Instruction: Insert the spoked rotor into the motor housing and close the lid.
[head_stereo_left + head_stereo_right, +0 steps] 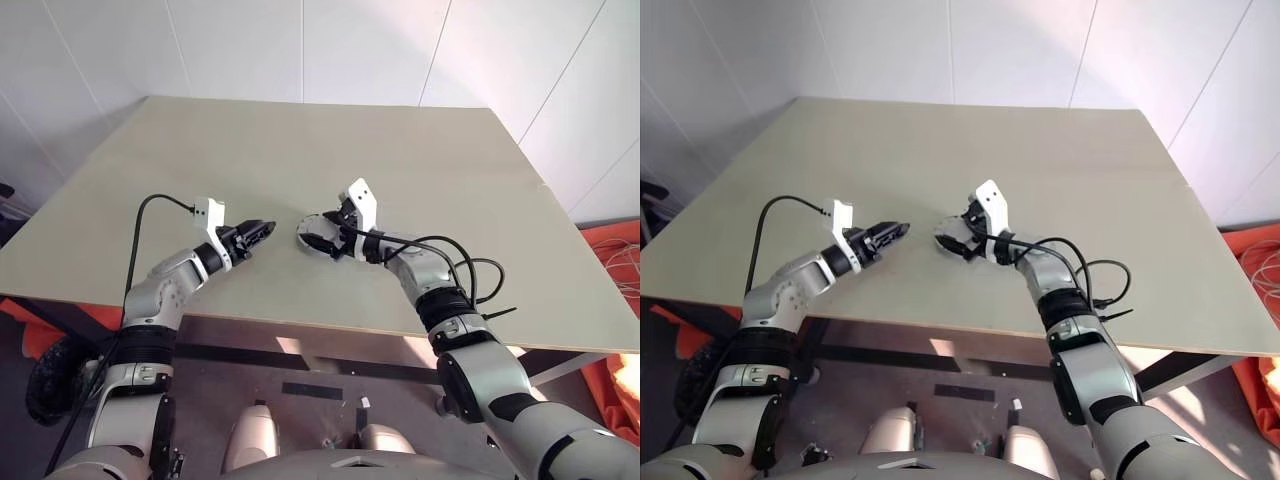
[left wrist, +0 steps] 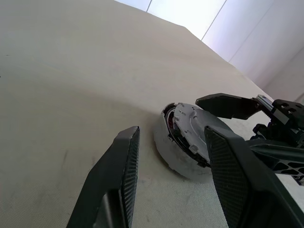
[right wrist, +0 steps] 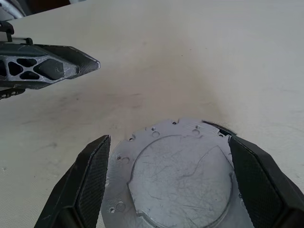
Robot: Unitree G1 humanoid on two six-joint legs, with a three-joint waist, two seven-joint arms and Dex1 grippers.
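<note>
Right wrist view puts a round grey metal disc point(image 3: 178, 173) squarely between my right gripper's point(image 3: 171, 185) two black fingers, which stand wide on either side of it. I can see a ring of small holes near its rim and a scratched flat centre. One finger point(image 3: 88, 185) stands just off the rim on one side with a sliver of bare worktop point(image 3: 213, 57) between them; the other finger runs right along the rim, and I cannot tell if it touches.

From the left wrist view, I see the same piece as a short round puck point(image 2: 187, 137), its grey lid tilted up off a pale base, with dark and reddish parts showing in the gap. I take it for the motor housing, though no windings show plainly. I cannot pick out the spoked rotor.

My left gripper point(image 1: 262, 232) is partly open with nothing in it, pointing at the puck from the opposite side to my right gripper, with a stretch of bare worktop between its tips and the puck.

Beyond both grippers the worktop is open all the way to its far edge. The near edge lies under my forearms, close behind the grippers.
</note>
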